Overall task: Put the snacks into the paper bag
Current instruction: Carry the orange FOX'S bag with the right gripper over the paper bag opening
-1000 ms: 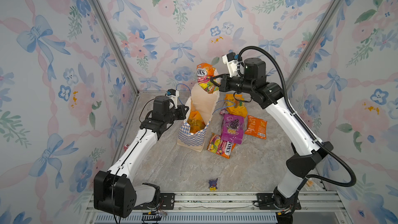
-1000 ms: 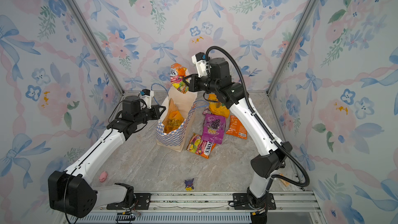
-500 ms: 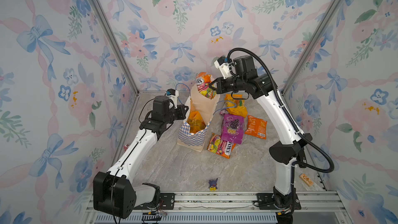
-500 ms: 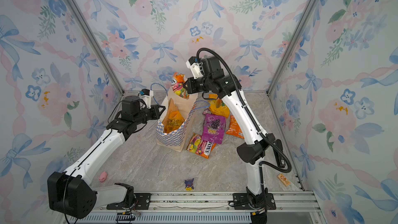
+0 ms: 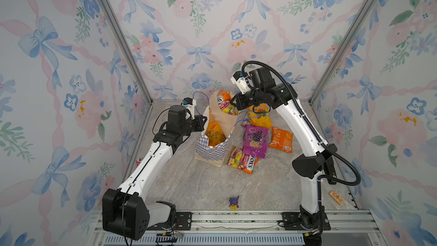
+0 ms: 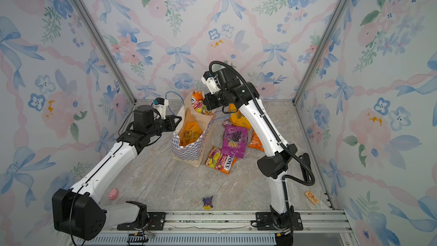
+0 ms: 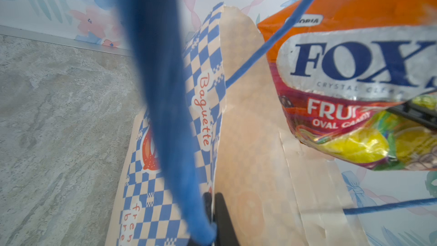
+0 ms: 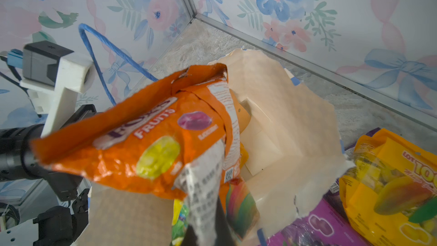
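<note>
The paper bag stands upright at mid-table, with a yellow-orange packet inside it. My left gripper is shut on the bag's near rim, beside a blue cord handle. My right gripper is shut on an orange FOX'S packet, which hangs over the bag's mouth; its flap sits between the jaws in the right wrist view. On the table to the right of the bag lie a purple LOT 100 packet, an orange packet, a multicoloured FOX'S packet and a yellow-orange packet.
A tiny purple-and-yellow figurine stands near the front rail. A small wooden block lies at the front right. A small pink thing lies by the left arm's base. Floral walls close in three sides.
My right gripper has carried the orange FOX'S packet almost straight down, closer to the bag's mouth. The left gripper has stayed on the bag's rim.
</note>
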Action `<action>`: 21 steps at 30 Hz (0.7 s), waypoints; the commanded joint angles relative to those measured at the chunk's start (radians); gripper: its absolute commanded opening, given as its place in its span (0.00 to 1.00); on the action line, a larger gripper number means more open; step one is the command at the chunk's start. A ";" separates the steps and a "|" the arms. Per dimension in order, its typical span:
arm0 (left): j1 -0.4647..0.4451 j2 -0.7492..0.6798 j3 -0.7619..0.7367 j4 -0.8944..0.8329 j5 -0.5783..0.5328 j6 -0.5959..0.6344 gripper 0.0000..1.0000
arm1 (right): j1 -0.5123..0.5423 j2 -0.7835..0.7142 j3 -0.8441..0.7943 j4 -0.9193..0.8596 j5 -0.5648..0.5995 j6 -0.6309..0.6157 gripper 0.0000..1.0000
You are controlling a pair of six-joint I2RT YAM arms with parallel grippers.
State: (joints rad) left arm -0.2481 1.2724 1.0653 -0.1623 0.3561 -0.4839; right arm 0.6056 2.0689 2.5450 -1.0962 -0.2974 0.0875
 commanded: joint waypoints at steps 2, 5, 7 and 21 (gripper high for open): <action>-0.006 -0.001 0.013 0.014 0.002 0.002 0.00 | 0.038 0.014 0.014 -0.007 0.021 -0.054 0.00; -0.006 0.001 0.017 0.014 0.003 0.003 0.00 | 0.054 0.014 0.013 -0.021 0.044 -0.059 0.00; -0.006 -0.002 0.017 0.013 0.002 0.002 0.00 | 0.061 0.013 0.011 -0.034 0.043 -0.053 0.00; 0.001 -0.008 0.010 0.014 -0.011 0.009 0.00 | 0.140 -0.008 -0.063 -0.079 -0.045 -0.044 0.03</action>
State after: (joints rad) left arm -0.2481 1.2724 1.0653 -0.1623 0.3412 -0.4835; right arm 0.7235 2.0689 2.4863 -1.1679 -0.3023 0.0479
